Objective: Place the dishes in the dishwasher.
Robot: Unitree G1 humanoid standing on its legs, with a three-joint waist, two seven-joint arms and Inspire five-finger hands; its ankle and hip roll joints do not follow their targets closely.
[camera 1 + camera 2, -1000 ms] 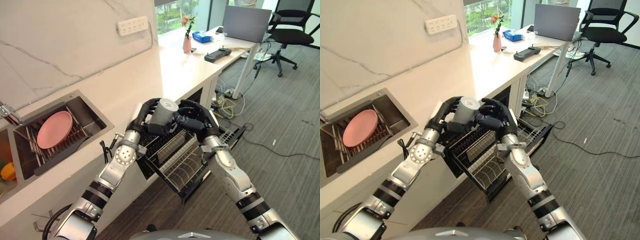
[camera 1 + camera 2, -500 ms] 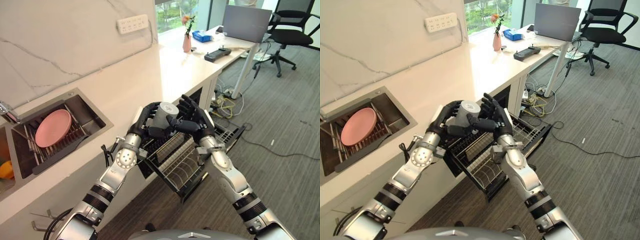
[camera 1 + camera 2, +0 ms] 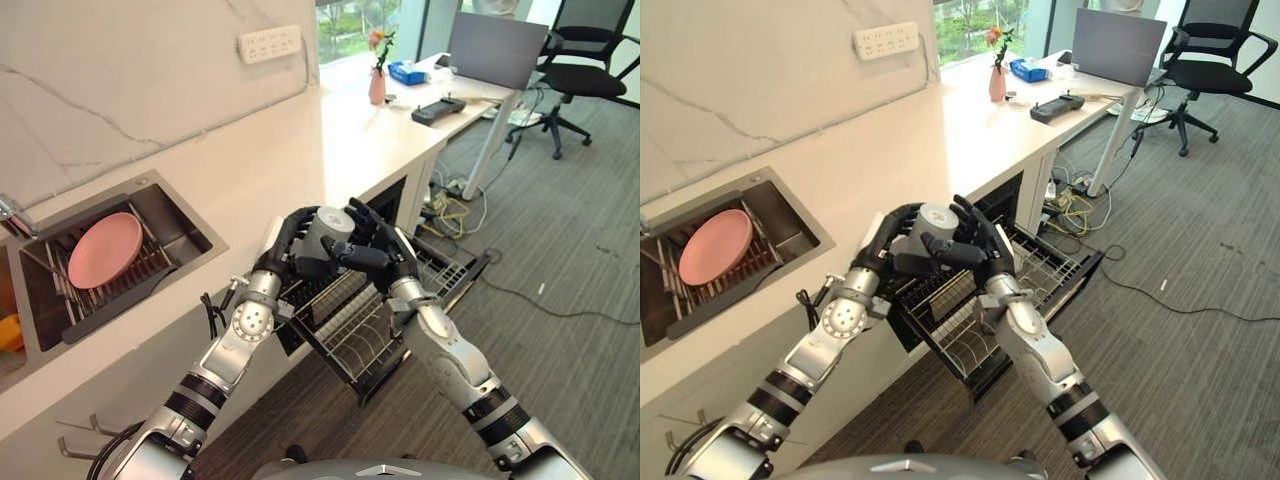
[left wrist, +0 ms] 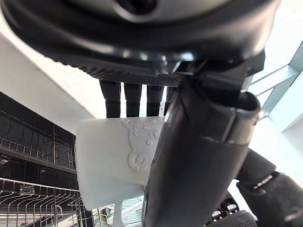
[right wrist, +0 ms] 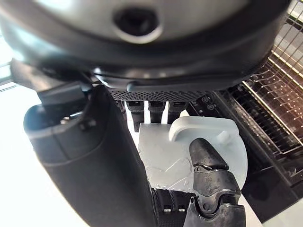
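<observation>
A pale grey mug [image 3: 325,228] hangs in the air above the pulled-out dishwasher rack [image 3: 372,335]. My left hand [image 3: 284,246] is curled round it from the counter side; in the left wrist view the mug [image 4: 113,161] sits between thumb and fingers. My right hand [image 3: 388,258] is against the mug's other side, fingers straight and spread. In the right wrist view the mug [image 5: 189,151] shows its handle just past the thumb. A pink plate [image 3: 104,249] lies on the sink's rack [image 3: 130,285] at the left.
The white counter [image 3: 350,140] runs back to a pink vase with a flower [image 3: 377,85], a blue box and a laptop [image 3: 497,48]. An office chair [image 3: 590,70] stands far right. Cables lie on the grey carpet beside the rack. An orange object [image 3: 8,332] sits in the far-left basin.
My right hand's fingers have uncurled from the mug and now stand straight beside it. The left hand keeps its hold, and the mug sits slightly lower.
</observation>
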